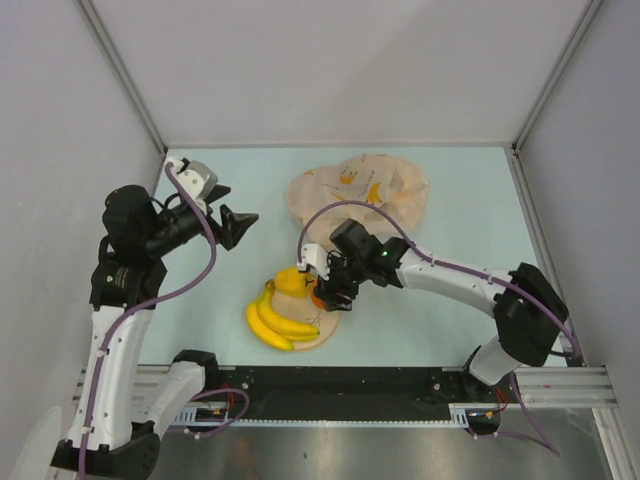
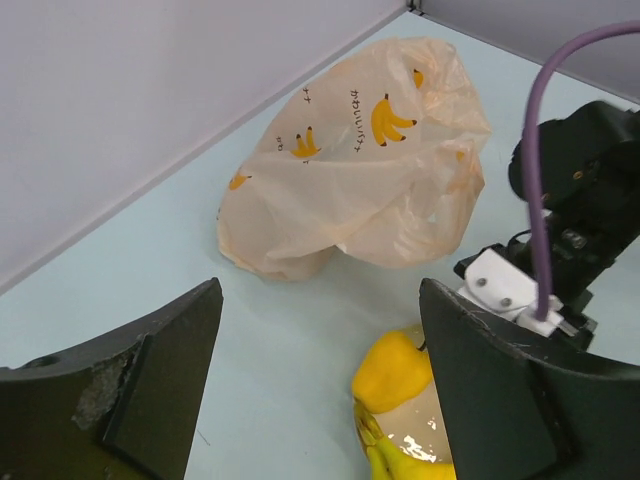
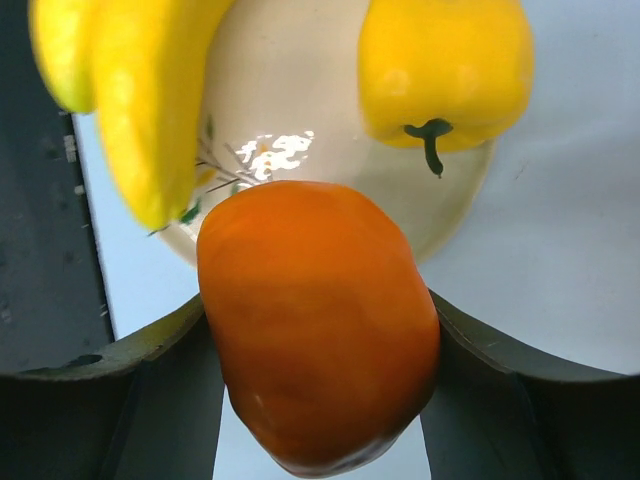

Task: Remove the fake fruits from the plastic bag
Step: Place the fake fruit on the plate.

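- While the right jaws grip the small orange ball (image 3: 318,325) between both dark fingers (image 3: 120,400), we see it hanging at the edge of the cream plate (image 3: 300,90); whether it touches the plate we cannot tell.
- On that plate we find the yellow banana bunch (image 1: 278,320) and, just beside it, the yellow pepper-shaped piece (image 3: 445,65), its dark stalk pointing toward the ball.
- We see the left jaws standing wide open with nothing between them, held above the table (image 1: 450,200) to the left of the plate.
- Behind the plate and apart from it, the plastic bag (image 1: 360,195) lies crumpled on the table near the back wall, peach-beige with small banana prints.
- We cannot tell whether anything lies inside the bag.
- We see the right arm (image 1: 450,275) reaching in from the right and the left arm (image 1: 150,235) bending in from the left.
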Robot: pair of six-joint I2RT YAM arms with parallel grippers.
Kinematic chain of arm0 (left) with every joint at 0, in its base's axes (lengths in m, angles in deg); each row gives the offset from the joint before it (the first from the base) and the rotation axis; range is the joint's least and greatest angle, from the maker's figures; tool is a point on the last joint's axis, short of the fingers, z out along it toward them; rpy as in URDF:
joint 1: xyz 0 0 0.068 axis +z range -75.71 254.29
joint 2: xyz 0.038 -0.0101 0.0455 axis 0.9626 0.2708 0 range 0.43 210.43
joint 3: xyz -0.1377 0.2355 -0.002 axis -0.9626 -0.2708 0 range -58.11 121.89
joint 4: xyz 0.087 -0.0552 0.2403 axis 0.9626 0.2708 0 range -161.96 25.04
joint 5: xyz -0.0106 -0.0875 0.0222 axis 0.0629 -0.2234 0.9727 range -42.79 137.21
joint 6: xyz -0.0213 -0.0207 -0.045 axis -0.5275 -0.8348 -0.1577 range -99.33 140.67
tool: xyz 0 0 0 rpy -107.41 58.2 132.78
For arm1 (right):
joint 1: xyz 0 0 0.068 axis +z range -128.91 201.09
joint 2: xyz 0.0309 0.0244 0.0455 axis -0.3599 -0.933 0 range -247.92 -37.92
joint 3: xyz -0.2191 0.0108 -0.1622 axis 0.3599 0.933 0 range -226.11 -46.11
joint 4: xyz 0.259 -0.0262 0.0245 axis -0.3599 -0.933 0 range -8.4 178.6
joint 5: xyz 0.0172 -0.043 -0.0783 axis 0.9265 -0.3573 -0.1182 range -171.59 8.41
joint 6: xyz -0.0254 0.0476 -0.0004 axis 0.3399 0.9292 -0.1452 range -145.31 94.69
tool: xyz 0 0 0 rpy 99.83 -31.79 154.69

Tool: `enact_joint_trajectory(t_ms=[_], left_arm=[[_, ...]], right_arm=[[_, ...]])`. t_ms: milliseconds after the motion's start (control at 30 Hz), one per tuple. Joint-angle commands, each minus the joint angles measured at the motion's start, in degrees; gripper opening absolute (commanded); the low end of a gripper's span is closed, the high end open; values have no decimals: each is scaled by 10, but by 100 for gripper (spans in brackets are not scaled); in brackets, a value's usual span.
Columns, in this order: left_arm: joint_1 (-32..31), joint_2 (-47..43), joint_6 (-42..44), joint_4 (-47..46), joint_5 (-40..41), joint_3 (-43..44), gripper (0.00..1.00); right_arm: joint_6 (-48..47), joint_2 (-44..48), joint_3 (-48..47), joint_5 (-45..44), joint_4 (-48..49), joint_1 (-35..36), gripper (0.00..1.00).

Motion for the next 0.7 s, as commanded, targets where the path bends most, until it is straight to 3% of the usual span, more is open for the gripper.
enact_joint_trajectory(t_ms=[0, 233, 367, 533, 600, 667], left_arm=[[32, -23, -15, 13, -34, -14, 85], [65, -25, -61, -16, -63, -26, 85], [65, -20, -68, -22, -72, -25, 85], [65, -17, -78, -31, -79, -26, 85], [65, -18, -81, -36, -80, -30, 85], [65, -22, -82, -36, -81, -33, 85]], right_arm=[[34, -50, -2, -42, 75, 6, 42], [53, -87, -8, -57, 93, 32, 44], [79, -86, 13, -170, 150, 37, 40], [50, -83, 49, -222, 190, 51, 40], [41, -80, 70, -244, 209, 57, 42], [42, -80, 85, -234, 221, 59, 52]])
